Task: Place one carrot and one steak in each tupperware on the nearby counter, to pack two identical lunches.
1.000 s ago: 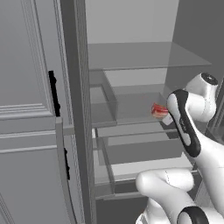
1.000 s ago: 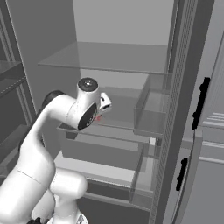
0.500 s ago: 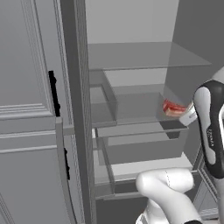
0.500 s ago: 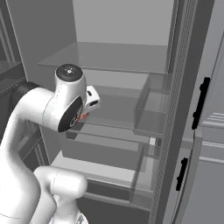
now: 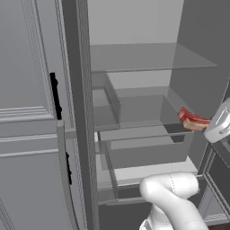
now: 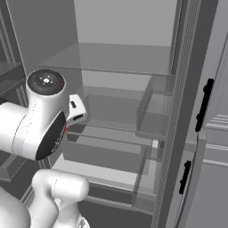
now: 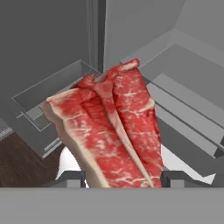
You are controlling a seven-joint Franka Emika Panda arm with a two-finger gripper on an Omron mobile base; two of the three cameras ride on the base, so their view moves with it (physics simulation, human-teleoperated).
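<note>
Left base view: steak (image 5: 192,119) held up at the right edge, in front of the open fridge's shelf (image 5: 148,130).
Right base view: white arm before the shelves.
Hand view: gripper (image 7: 122,177) clamped on the steak (image 7: 109,131), fingers either side.

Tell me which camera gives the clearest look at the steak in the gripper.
The hand view: the steak is large and close, red marbling and pale fat edge plain, rising between the finger tips. The left base view shows it small at the right edge, by the hand. The right base view gives a mere red sliver behind the arm.
</note>
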